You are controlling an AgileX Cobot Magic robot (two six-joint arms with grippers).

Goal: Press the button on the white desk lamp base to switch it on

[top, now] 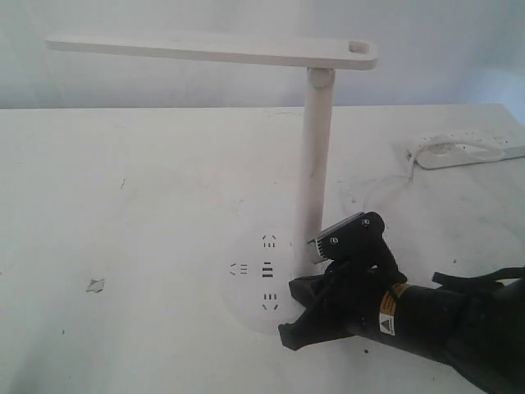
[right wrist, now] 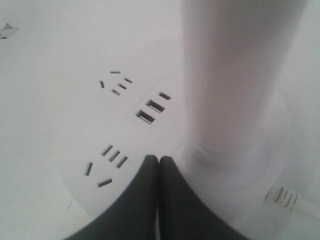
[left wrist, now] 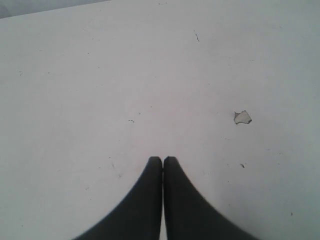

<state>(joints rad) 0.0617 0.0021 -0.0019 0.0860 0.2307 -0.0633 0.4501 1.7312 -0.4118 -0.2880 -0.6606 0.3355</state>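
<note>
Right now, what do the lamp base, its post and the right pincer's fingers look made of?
White desk lamp base: likely moulded plastic, matte white; the USB slots are crisply cut. Post: probably the same plastic, smooth with a soft sheen, though painted metal is possible. Right pincer, fingers: black, matte, smooth-curved; plastic or rubber, cannot tell which.

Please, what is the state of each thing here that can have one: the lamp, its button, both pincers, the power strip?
Lamp head: level, no glow visible.
Post: upright on the white desk lamp base.
Button: pincer tips beside it, not on it.
Right pincer: shut, empty, low at the base.
Left pincer: shut, empty, over the table.
Power strip: lying flat.
</note>
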